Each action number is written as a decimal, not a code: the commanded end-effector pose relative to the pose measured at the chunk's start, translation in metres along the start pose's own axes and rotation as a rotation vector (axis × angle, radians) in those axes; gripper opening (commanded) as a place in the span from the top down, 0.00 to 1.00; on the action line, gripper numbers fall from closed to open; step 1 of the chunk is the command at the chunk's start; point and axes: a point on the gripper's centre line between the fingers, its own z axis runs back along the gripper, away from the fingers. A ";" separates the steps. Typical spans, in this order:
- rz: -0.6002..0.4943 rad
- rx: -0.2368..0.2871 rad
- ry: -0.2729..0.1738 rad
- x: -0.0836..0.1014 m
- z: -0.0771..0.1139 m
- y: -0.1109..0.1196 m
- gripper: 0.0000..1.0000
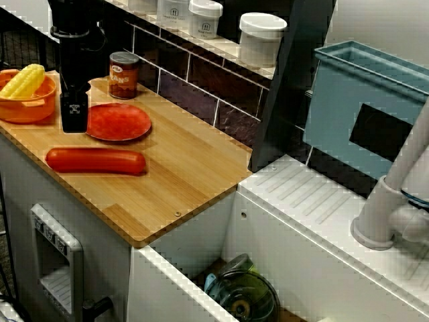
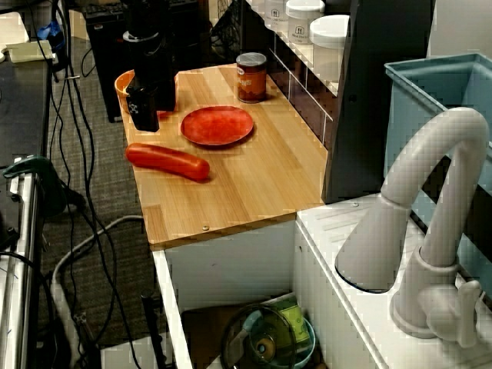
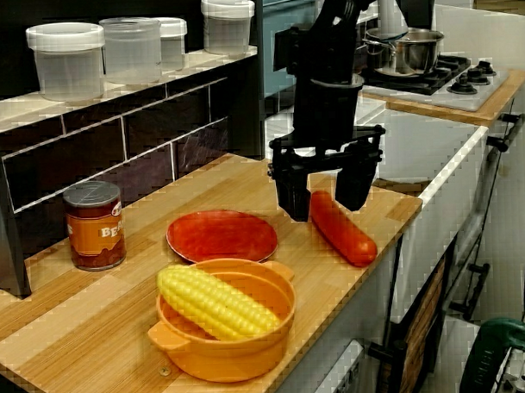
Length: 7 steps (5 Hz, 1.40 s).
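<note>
My black gripper [image 3: 325, 203] stands open with nothing between its fingers, pointing straight down over the wooden counter [image 1: 188, 168]. In the view from the bowl end, its two fingertips hang low beside one end of a long red sausage [image 3: 343, 228]. The sausage [image 1: 96, 161] lies flat near the counter's front edge. A red plate [image 1: 118, 122] lies just to the gripper's [image 1: 74, 124] right in the view from above. On its other side is an orange bowl [image 1: 27, 111] holding a yellow corn cob [image 1: 25, 80]. In the view from the tap side, the gripper [image 2: 146, 123] hides part of the bowl.
A brown tin can [image 1: 123, 75] stands by the tiled back wall. White-lidded jars [image 1: 261, 37] line the shelf above. Right of the counter a sink holds a glass lid [image 1: 244, 298], with a white tap [image 2: 430, 231] and blue rack [image 1: 369, 100]. A stove with a pot [image 3: 408, 49] is beyond.
</note>
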 end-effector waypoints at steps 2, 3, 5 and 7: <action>-0.006 0.027 -0.025 -0.009 0.013 -0.005 0.00; 0.007 0.024 -0.029 -0.009 0.012 -0.007 0.00; 0.015 0.041 -0.029 -0.011 -0.003 -0.020 0.00; 0.040 0.058 -0.022 -0.005 -0.015 -0.025 0.00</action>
